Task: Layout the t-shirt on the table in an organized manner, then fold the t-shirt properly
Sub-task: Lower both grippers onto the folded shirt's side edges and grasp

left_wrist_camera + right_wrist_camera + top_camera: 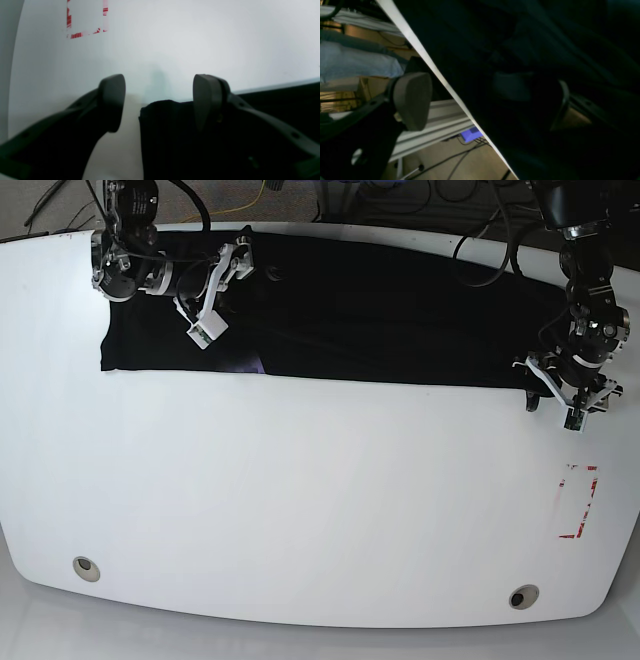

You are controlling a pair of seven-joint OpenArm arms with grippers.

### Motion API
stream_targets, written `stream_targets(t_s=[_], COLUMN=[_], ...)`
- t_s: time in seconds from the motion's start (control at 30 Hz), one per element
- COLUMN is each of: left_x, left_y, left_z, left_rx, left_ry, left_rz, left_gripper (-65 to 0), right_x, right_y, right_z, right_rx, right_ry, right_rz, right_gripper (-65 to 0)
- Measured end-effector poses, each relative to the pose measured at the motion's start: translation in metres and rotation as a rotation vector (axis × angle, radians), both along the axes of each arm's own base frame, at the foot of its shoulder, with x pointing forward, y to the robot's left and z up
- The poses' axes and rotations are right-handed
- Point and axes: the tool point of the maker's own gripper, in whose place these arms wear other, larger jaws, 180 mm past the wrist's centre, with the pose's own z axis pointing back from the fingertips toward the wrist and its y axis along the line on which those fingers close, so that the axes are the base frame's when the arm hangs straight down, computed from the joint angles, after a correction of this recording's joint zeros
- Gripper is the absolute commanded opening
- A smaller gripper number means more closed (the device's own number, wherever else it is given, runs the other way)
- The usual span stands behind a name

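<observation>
Shirt: the soft black cloth t-shirt lies flat along the far edge of the shiny white worktop
Left end effector: fingers apart; at the shirt's right corner
Right end effector: fingers apart; over the shirt's left part

White table carries the black t-shirt along its far edge.
</observation>
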Motion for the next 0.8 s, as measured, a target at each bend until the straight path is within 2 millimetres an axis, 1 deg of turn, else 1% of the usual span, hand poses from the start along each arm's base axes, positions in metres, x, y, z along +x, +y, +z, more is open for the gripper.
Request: stream_targets(t_s=[0.13,0.2,0.3,0.4,0.47,0.63,0.67,0.73,0.77,0.8], left_x=[0.0,0.0,0.001,0.004,0.006,0.003,0.0,-0.004,-0.007,-0.009], left_y=[0.0,-0.001,-0.003,-0.009,-0.015,-0.026,-0.027,-0.03,-0.033,-0.034], left_z=[0.0,0.001,0.009,0.021,0.028,0.037,0.038,0.04,0.039,0.038], left_rx=[-0.001,0.0,0.011,0.02,0.025,0.036,0.043,0.047,0.042,0.041], left_ry=[0.0,-0.003,-0.021,-0.051,-0.067,-0.086,-0.085,-0.089,-0.087,-0.086], left_rz=[0.0,-0.002,-0.011,-0.044,-0.078,-0.125,-0.13,-0.137,-0.139,-0.137], left_gripper=[-25.2,-25.2,-25.2,-25.2,-25.2,-25.2,-25.2,-25.3,-25.4,-26.7], right_x=[0.012,0.022,0.044,0.058,0.066,0.079,0.081,0.082,0.084,0.084], right_y=[-0.013,-0.02,-0.035,-0.049,-0.059,-0.073,-0.076,-0.082,-0.087,-0.092], right_z=[0.007,0.013,0.027,0.036,0.042,0.048,0.048,0.047,0.047,0.047], right_rx=[-0.03,-0.04,-0.053,-0.068,-0.087,-0.122,-0.131,-0.151,-0.168,-0.179], right_ry=[-0.038,-0.073,-0.145,-0.186,-0.212,-0.258,-0.265,-0.272,-0.281,-0.284], right_rz=[-0.02,-0.034,-0.082,-0.121,-0.151,-0.196,-0.203,-0.222,-0.238,-0.251], right_gripper=[-4.4,-4.4,-4.4,-4.4,-4.4,-4.9,-5.8,-11.3,-14.9,-21.3])
